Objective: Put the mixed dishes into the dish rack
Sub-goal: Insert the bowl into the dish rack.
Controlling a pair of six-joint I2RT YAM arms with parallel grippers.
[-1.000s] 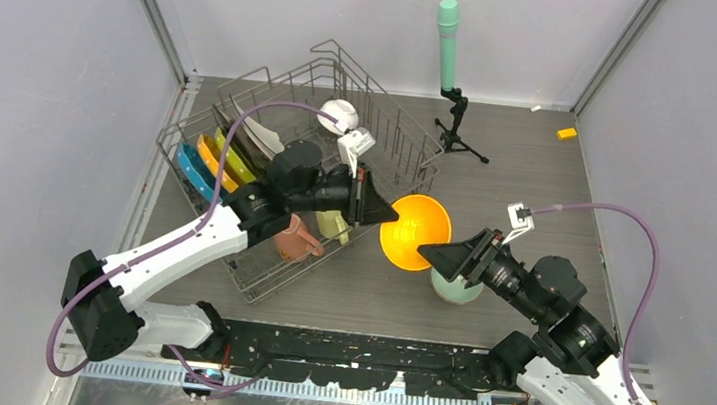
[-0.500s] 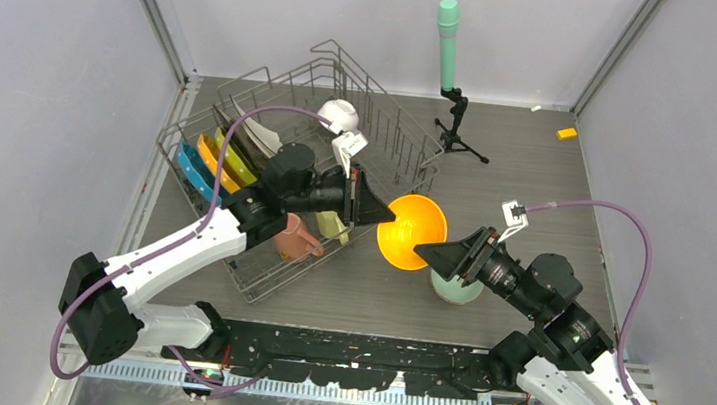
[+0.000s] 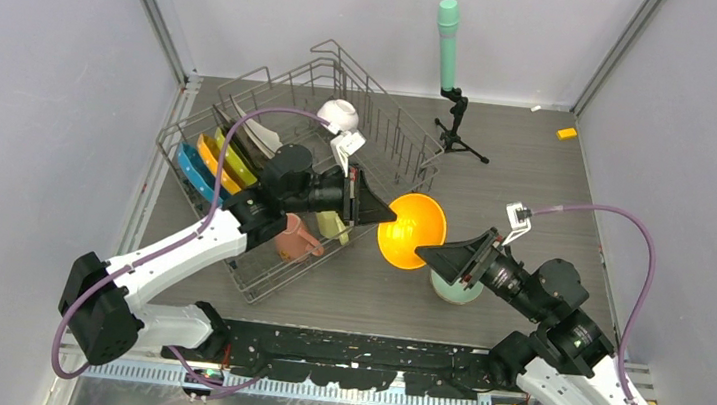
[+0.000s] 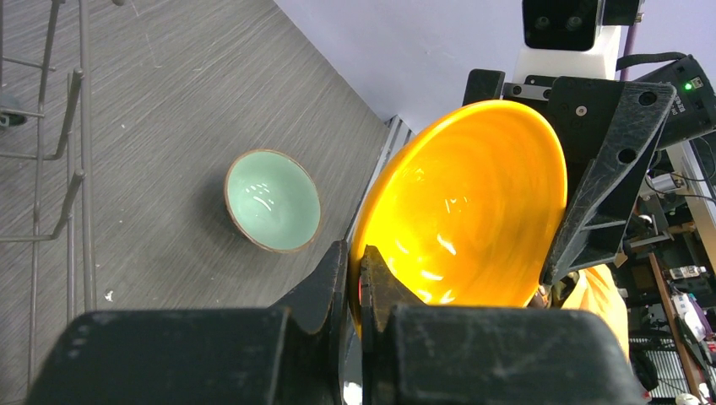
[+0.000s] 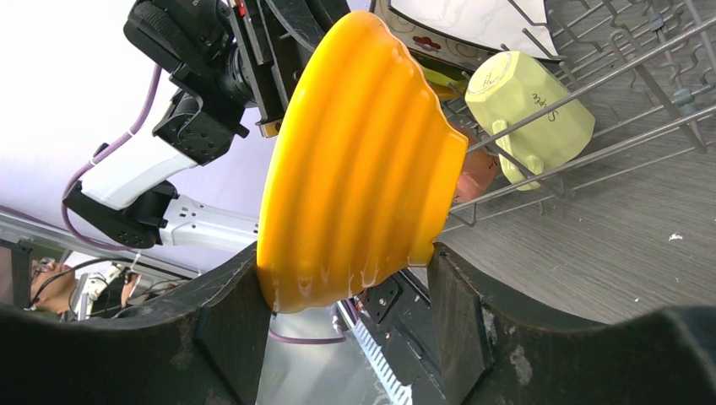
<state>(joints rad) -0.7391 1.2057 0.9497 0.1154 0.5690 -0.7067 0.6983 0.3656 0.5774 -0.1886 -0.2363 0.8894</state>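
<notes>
Top external: left arm and right arm meet at orange bowl.

- Plain, pale lilac-grey walls stand along the left, far and right edges of the worktop.
- Grey metal posts rise at both far corners.
- The worktop is dark grey with a wood grain.
- The light is soft and even, and shadows are faint.

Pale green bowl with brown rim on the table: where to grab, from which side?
Pinch the rim of the pale green bowl, coming down from above, one finger inside and one outside. It sits upright on the grey table, mouth up and standing free. The flaring round wall would likely slip in a side grip.
</notes>
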